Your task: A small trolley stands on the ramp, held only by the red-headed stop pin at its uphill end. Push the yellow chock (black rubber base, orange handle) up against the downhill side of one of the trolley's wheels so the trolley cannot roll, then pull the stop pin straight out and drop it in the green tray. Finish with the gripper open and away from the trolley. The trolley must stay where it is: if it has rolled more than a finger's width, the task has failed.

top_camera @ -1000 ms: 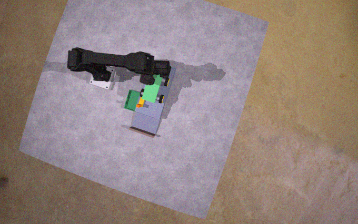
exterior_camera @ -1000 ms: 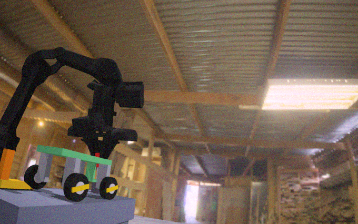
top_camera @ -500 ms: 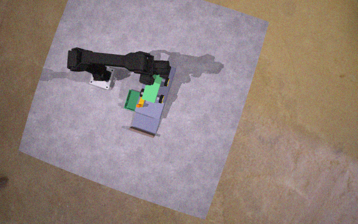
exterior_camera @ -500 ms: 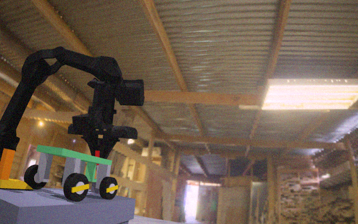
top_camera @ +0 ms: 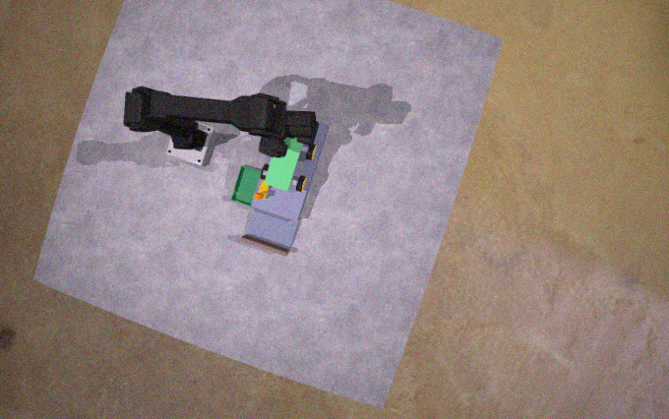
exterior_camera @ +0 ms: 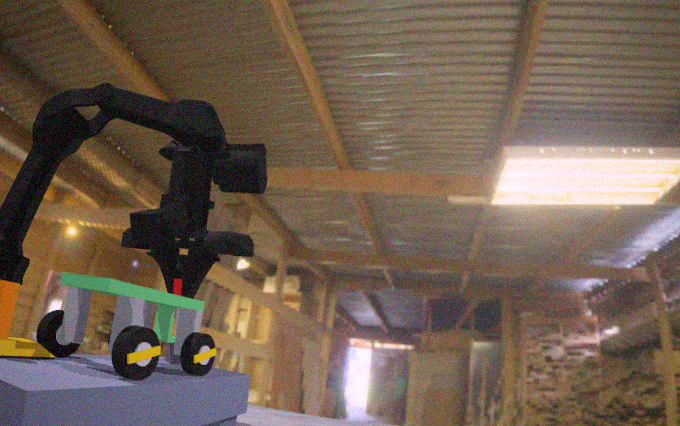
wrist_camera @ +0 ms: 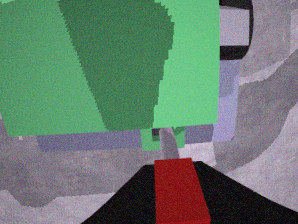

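The trolley [top_camera: 282, 170] [exterior_camera: 131, 292] [wrist_camera: 100, 43] has a green deck and black wheels and stands on the blue-grey ramp [top_camera: 274, 216] [exterior_camera: 150, 396]. The yellow chock [top_camera: 263, 188] [exterior_camera: 20, 347] with its orange handle [exterior_camera: 7, 306] lies against the wheel [exterior_camera: 51, 333] at the trolley's downhill end. My gripper [wrist_camera: 172, 173] [exterior_camera: 177, 292] hangs at the uphill end, shut on the red head of the stop pin [wrist_camera: 180, 205] [exterior_camera: 177, 286]. The pin's grey shaft [wrist_camera: 168, 148] points towards a small green lug under the deck edge. The green tray [top_camera: 241, 187] lies beside the ramp.
The arm's base [top_camera: 190, 150] stands on the grey mat [top_camera: 345, 246] to the left of the ramp. A brown strip [top_camera: 264, 245] lies at the ramp's low end. One trolley wheel [wrist_camera: 234, 16] shows at the upper right of the wrist view.
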You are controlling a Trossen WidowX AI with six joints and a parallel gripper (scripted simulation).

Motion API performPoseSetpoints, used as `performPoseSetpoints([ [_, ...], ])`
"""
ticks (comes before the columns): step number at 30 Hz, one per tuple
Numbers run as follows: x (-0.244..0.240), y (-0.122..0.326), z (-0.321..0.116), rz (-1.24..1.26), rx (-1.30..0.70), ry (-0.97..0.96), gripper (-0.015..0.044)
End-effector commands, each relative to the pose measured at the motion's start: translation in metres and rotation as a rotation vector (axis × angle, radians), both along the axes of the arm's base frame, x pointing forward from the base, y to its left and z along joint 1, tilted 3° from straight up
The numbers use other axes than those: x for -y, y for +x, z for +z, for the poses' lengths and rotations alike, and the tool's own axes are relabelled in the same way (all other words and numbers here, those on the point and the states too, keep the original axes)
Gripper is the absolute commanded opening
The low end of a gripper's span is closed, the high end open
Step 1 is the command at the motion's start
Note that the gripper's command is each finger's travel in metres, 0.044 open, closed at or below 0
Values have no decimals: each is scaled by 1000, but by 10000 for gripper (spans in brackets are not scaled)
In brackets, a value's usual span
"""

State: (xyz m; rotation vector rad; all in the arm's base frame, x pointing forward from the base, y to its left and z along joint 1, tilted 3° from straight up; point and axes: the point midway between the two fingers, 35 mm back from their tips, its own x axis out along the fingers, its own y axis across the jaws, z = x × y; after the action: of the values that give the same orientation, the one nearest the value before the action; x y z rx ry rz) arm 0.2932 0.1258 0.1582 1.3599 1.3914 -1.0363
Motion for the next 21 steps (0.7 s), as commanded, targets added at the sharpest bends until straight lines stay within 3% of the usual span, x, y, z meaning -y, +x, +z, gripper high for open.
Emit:
performPoseSetpoints([
  [1, -1, 0, 6, 6, 10, 9, 0],
  [21, -2, 1, 13, 6, 10, 9, 0],
])
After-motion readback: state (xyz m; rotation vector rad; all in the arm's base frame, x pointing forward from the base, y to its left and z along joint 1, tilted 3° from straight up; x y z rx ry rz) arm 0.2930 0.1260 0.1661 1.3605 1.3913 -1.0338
